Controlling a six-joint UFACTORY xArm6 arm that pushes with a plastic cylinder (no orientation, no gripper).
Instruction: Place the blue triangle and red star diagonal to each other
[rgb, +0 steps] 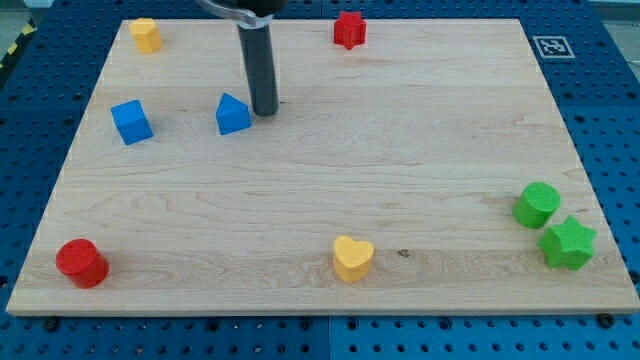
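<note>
Camera view: my tip (265, 112) beside blue triangle (232, 114).

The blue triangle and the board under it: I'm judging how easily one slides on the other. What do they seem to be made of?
The blue triangle looks like moulded or printed plastic: uniform saturated colour, matte faces, softened edges. The board looks like pale wood, probably smooth-finished: long grain streaks and plank seams run across it, with little glare. My tip sits just to the view's right of the triangle.
</note>
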